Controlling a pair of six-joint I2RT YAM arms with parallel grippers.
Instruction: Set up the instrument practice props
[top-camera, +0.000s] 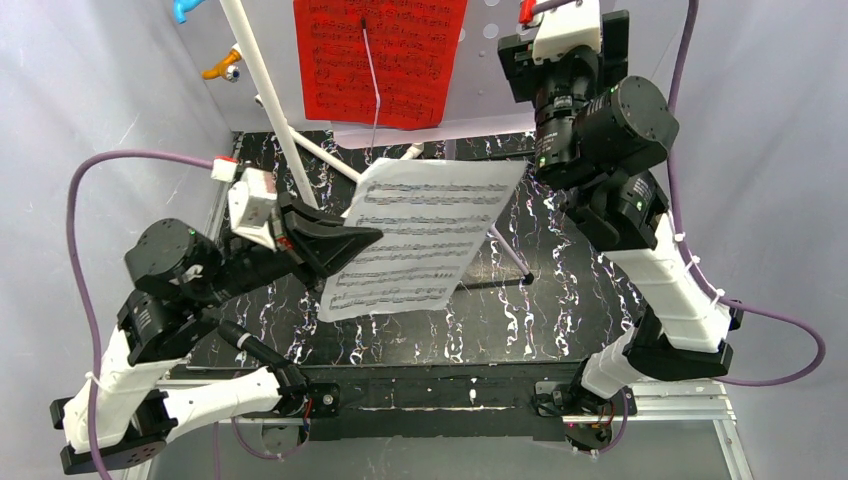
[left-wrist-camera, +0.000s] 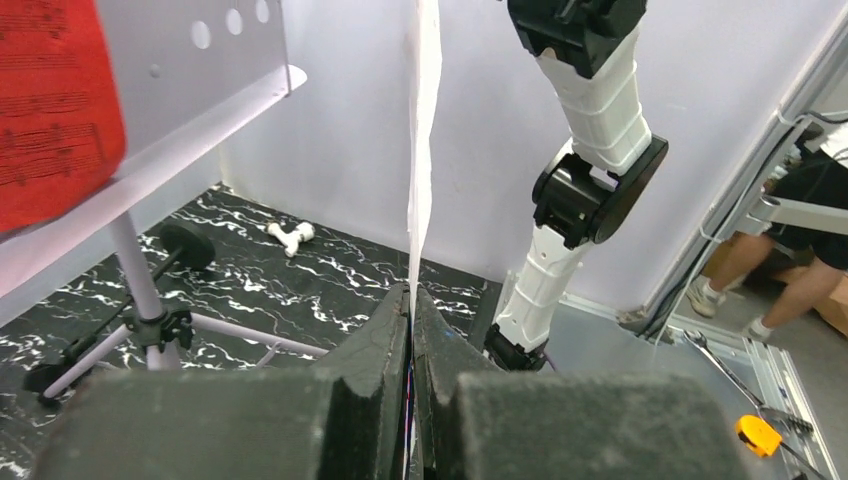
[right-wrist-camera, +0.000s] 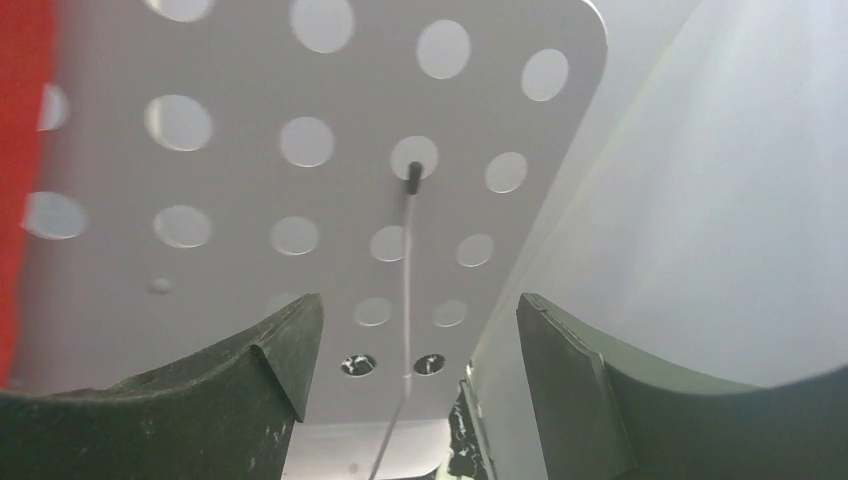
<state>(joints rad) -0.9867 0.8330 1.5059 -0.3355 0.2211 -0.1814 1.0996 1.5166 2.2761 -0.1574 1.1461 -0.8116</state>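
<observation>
The lilac perforated music stand (top-camera: 480, 40) stands at the back on tripod legs (left-wrist-camera: 150, 320). The red music sheet (top-camera: 380, 60) rests on its left half and also shows in the left wrist view (left-wrist-camera: 50, 110). My left gripper (top-camera: 362, 238) is shut on the lower left edge of the white music sheet (top-camera: 425, 235) and holds it in the air in front of the stand; it appears edge-on in the left wrist view (left-wrist-camera: 425, 130) between the closed fingers (left-wrist-camera: 385, 340). My right gripper (right-wrist-camera: 415, 320) is open and empty, facing the stand's bare right half (right-wrist-camera: 300, 150). A black round base with a thin rod (left-wrist-camera: 185, 245) sits by the tripod; no microphone head shows.
A white PVC pipe frame (top-camera: 265, 90) crosses the left of the stand, with blue (top-camera: 185, 10) and orange (top-camera: 222, 68) clamps behind it. A loose white pipe fitting (left-wrist-camera: 290, 235) lies on the black marbled tabletop (top-camera: 560, 310). A thin wire page holder (right-wrist-camera: 408, 250) hangs on the stand.
</observation>
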